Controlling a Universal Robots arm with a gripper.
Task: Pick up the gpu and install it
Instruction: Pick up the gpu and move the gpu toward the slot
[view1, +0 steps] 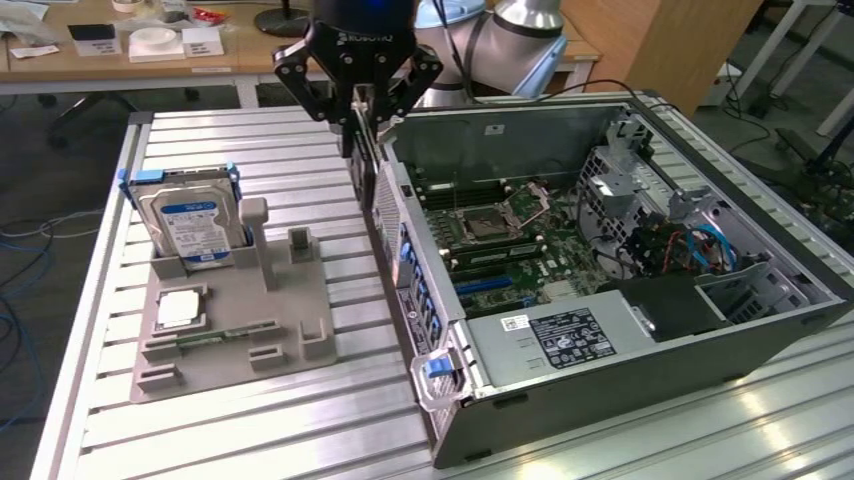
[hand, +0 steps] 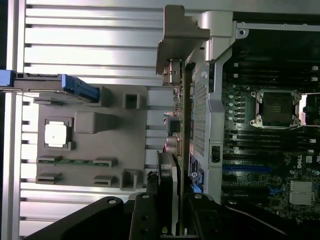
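My gripper (view1: 358, 112) hangs over the slatted table, just outside the open computer case (view1: 694, 345), and is shut on the gpu (view1: 358, 165). The gpu is a thin dark card that hangs edge-on below the fingers, close to the case's rear panel. In the wrist view the gripper (hand: 172, 222) clamps the gpu (hand: 172, 170) from both sides. The card's silver bracket (hand: 180, 35) is at the end away from the fingers, beside the case wall. The motherboard (view1: 514, 235) lies exposed inside the case, with blue slots (hand: 250, 169) visible.
A grey parts holder (view1: 300, 310) sits on the aluminium table (view1: 267, 430) at the exterior view's left. It carries an upright hard drive (view1: 194, 225), a processor (view1: 178, 310) and a green memory stick (view1: 214, 335). Desks with clutter stand behind.
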